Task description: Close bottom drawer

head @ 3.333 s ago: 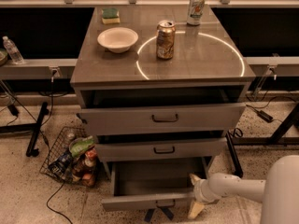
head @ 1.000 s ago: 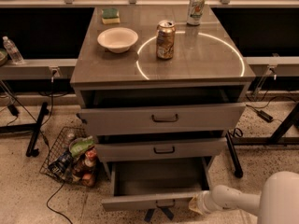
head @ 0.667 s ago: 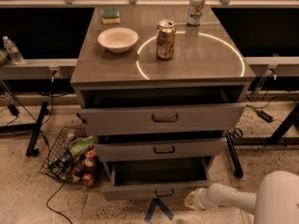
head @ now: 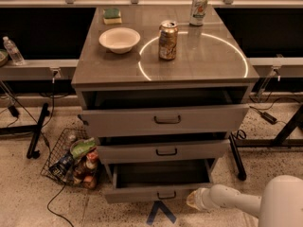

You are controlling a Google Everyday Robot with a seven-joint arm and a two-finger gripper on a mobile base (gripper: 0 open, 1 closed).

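The bottom drawer is the lowest, narrowest grey front with a small dark bar handle. It stands partly pulled out, with its plain grey box showing behind the front. My gripper is low at the floor, just in front of the drawer front's right end, on a white arm coming from the lower right. The middle drawer and the top drawer above it also stand pulled out.
The cabinet top carries a white bowl, two cans and a sponge. A wire basket of snacks sits on the floor to the left. Blue tape marks the floor in front.
The bottom drawer has been pushed in from widely open to partly open. My gripper has moved down and left along its front's right end.
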